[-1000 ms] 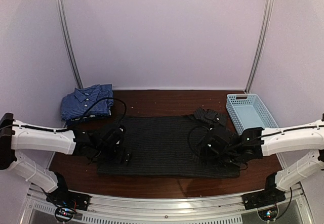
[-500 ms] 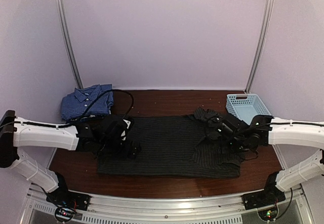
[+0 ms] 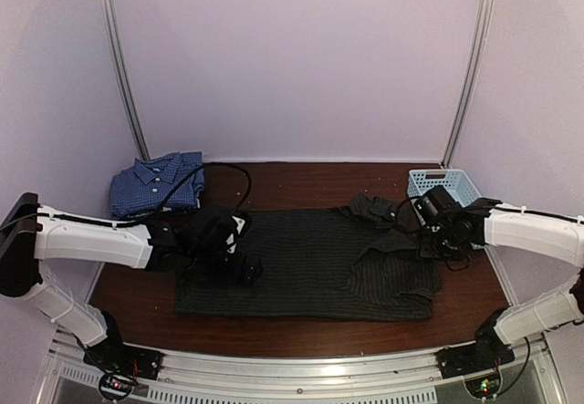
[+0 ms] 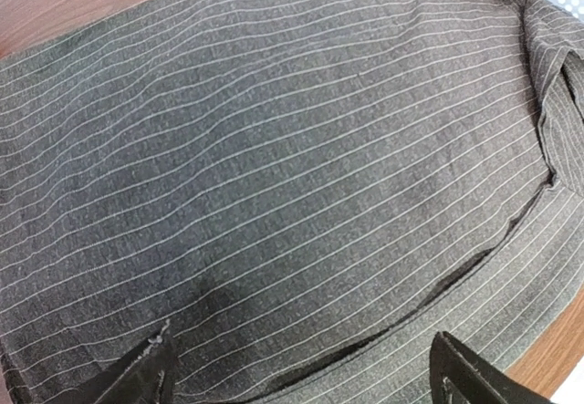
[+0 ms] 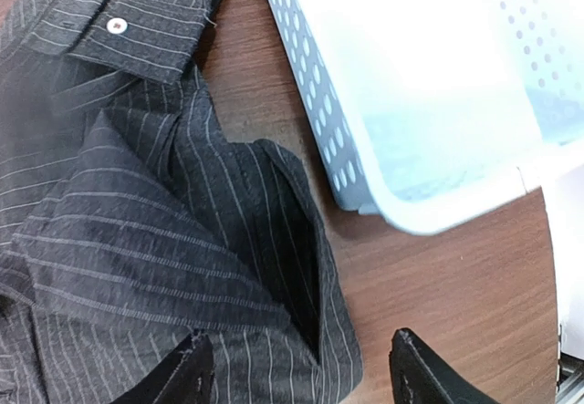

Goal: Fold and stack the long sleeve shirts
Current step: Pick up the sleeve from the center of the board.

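Only overhead: folded blue shirt (image 3: 155,182) left of black shirt (image 3: 310,263)

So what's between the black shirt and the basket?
Just bare wooden table separates the black pinstriped shirt from the light blue basket, clearest in the right wrist view.

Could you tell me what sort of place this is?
Probably a robot test booth: plain walls with metal rails enclose a wooden table, a left arm and right arm are mounted at its near edge, and a black shirt, blue shirt and basket lie on it.
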Robot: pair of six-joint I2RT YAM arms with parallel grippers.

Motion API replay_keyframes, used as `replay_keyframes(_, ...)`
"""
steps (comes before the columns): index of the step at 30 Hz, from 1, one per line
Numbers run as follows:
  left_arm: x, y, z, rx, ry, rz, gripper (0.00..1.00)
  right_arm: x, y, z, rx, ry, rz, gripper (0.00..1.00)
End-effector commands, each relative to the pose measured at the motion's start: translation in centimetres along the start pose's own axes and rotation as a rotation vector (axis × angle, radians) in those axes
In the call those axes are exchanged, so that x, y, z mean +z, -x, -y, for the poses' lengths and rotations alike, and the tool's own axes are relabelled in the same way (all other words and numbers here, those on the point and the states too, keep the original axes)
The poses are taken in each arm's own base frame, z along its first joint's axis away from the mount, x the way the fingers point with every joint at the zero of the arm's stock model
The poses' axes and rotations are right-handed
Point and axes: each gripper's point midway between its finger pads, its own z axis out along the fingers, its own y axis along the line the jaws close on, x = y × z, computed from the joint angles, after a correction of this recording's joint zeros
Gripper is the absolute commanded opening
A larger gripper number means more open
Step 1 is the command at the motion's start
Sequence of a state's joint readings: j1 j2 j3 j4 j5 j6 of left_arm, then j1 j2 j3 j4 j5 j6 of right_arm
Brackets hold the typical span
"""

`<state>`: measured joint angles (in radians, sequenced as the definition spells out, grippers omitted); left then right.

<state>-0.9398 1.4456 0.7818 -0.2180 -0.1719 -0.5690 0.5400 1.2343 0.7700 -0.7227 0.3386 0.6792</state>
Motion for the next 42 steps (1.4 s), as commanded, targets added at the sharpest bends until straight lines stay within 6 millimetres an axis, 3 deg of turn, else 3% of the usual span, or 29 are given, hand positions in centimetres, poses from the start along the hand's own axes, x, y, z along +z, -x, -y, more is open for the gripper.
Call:
replay_keyframes(1,-0.1,1.9,1.2,0.01,-0.042,0.054,0.98,2.0,0.5,-0.8,-0.034,0.031,-0.007,0.65)
replay_keyframes(11,0.1,1.4,1.1,0.004,-0.04,0.043,0.98,4.3,-0.4,-1.5,-0.082,0.025,-0.058,0.54)
replay_keyframes(19,0.4,1.0,1.2,0.001,-0.045,0.031,0.98,1.5,0.5,-1.8,0.006,0.144,0.018,0.56)
replay_keyframes(23,0.6,1.1,1.5,-0.002,-0.06,0.029,0.98,0.8,0.0,-1.3,0.029,0.166,0.022,0.56)
replay_keyframes(32,0.5,1.2,1.8,-0.006,-0.076,0.03,0.98,2.8,-2.1,-0.6,0.042,0.11,-0.029,0.52)
replay_keyframes(42,0.4,1.1,1.9,-0.009,-0.082,0.027,0.98,3.9,-2.4,-0.6,0.019,0.085,-0.027,0.51)
